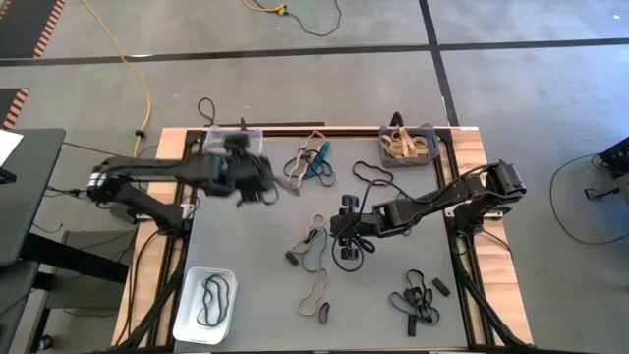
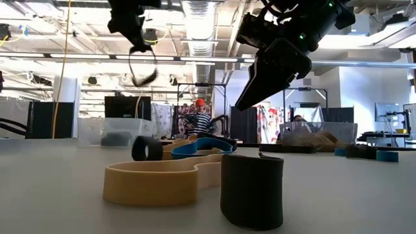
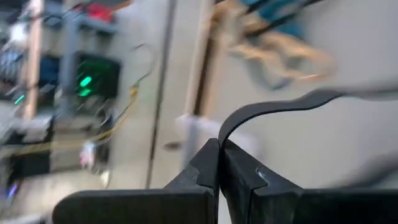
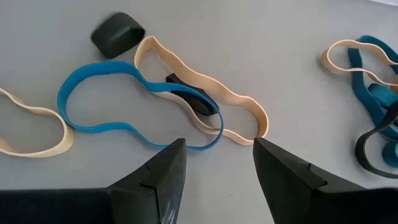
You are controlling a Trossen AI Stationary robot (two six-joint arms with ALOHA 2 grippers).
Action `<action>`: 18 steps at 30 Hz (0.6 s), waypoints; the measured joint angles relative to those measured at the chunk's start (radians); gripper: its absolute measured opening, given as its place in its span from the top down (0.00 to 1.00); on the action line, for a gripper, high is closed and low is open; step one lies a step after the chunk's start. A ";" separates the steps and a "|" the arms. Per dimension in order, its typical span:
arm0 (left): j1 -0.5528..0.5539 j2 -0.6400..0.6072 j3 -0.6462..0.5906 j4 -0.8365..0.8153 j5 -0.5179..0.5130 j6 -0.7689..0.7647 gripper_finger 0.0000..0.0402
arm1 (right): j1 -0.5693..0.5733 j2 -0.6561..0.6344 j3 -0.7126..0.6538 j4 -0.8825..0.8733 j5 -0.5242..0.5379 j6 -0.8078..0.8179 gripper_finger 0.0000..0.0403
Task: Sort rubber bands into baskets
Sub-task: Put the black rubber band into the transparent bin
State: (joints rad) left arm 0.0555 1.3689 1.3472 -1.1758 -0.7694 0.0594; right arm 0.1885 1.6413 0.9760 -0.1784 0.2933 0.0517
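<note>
High view: grey surface [image 1: 246, 265] with both arms over it, rubber bands scattered in loose clumps.
Left claw [image 1: 257, 183]: upper left of centre, just below the clear basket [image 1: 234, 138]; fingers pinched tight on a black rubber band [image 3: 273, 107], which dangles off the surface in the low view [image 2: 142, 68].
Right claw [image 1: 346, 234]: centre of frame, fingers part open, nothing held; right wrist view shows it above a blue band [image 4: 118, 106] tangled with a tan band [image 4: 205, 93] and a short black band [image 4: 189, 99].
Clear basket: top edge of surface, left of centre, contents hard to tell.
Dark grey basket [image 1: 409, 146]: top edge, right of centre, tan bands inside.
White basket [image 1: 204, 305]: lower left corner, dark bands inside.
Loose bands, high view: blue-black-tan clump [image 1: 313, 163] upper centre; black loop [image 1: 371, 175] to its right; tan loop [image 1: 314, 291] lower centre; dark clump [image 1: 417, 301] lower right.
Low view: wide black band [image 2: 252, 190] standing in the foreground, tan band [image 2: 153, 183] lying beside it.
Background, low view: a person in a striped shirt [image 2: 201, 122], far off behind the surface.
</note>
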 joint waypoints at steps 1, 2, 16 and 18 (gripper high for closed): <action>0.042 -0.019 0.000 0.003 -0.013 0.019 1.00 | 0.000 0.000 0.000 0.000 0.000 0.000 0.46; 0.085 -0.036 0.000 0.004 -0.017 0.040 1.00 | 0.000 0.000 0.000 0.001 0.000 0.000 0.46; 0.632 -0.012 -0.010 0.097 0.058 0.274 1.00 | 0.000 0.000 0.000 0.000 0.000 0.000 0.46; 0.684 0.015 -0.010 0.119 0.099 0.284 1.00 | 0.000 0.000 0.000 0.000 0.000 0.000 0.46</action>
State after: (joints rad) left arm 0.7395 1.3841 1.3369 -1.0563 -0.6699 0.3434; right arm 0.1883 1.6413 0.9760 -0.1780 0.2932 0.0521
